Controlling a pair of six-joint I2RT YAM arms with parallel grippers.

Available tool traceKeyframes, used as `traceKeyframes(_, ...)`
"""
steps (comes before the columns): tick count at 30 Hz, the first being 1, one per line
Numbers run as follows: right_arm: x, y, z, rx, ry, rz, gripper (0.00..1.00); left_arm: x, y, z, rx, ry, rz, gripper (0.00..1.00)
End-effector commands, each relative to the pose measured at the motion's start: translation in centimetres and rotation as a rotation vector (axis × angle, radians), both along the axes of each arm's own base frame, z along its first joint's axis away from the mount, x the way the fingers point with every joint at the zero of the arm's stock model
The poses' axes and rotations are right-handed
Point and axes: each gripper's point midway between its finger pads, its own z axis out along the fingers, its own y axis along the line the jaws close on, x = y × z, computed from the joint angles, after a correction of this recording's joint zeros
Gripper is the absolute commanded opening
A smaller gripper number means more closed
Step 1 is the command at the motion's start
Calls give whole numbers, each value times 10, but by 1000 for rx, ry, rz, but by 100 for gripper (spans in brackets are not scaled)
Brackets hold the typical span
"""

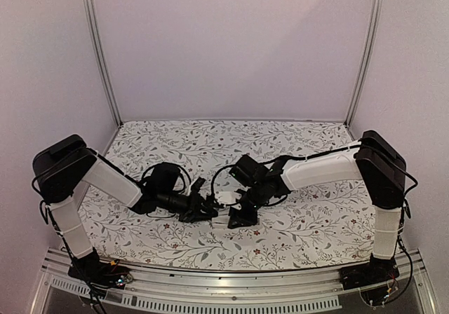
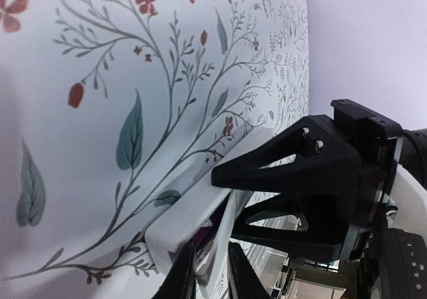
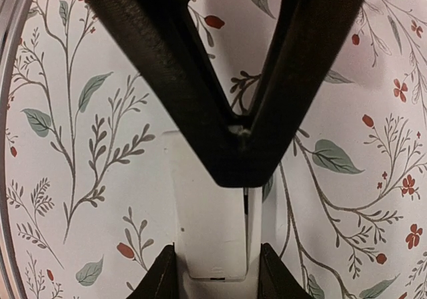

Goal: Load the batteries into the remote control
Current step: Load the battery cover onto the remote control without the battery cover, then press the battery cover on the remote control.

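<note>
The white remote control [image 1: 224, 199] lies mid-table between both grippers. In the right wrist view my right gripper [image 3: 219, 272] is shut on the remote control [image 3: 254, 245], one finger against each long side. A white cover panel [image 3: 207, 205] lies on the remote's back, with a dark slit along its right edge. My left gripper [image 2: 212, 275] stands at the remote's [image 2: 180, 209] end, its jaws a narrow gap apart around the end wall. A dark, magenta-tinged shape [image 2: 213, 220] shows inside the slot. I cannot tell if it is a battery; the batteries do not show plainly.
A floral cloth [image 1: 210, 142] covers the table. The right gripper's black finger frame [image 2: 313, 179] fills the space just beyond the remote in the left wrist view. A metal rail [image 1: 224, 279] runs along the near edge, and white walls enclose the back and sides.
</note>
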Motion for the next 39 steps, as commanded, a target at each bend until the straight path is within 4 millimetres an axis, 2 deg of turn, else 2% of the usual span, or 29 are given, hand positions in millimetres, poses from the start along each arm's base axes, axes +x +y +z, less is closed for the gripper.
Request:
traceKeyframes(1,-1,2,-2,-10,2,8,25,0,6,-1,46,-12,12,20)
traceKeyframes(15,-2,2,-2,-12,3,9,22,8,21,5,152,-79,24,41)
traceKeyframes(18,-2,3,-2,-13,3,9,22,8,22,8,159,-94,17,40)
traceKeyframes(23,-2,4,1,-9,6,11,35,1,24,8,170,-100,-6,36)
traceKeyframes(28,-4,7,3,-10,8,15,42,-7,22,5,201,-113,-34,35)
traceKeyframes(39,-6,13,7,1,19,25,47,-9,7,-1,220,-119,-57,39)
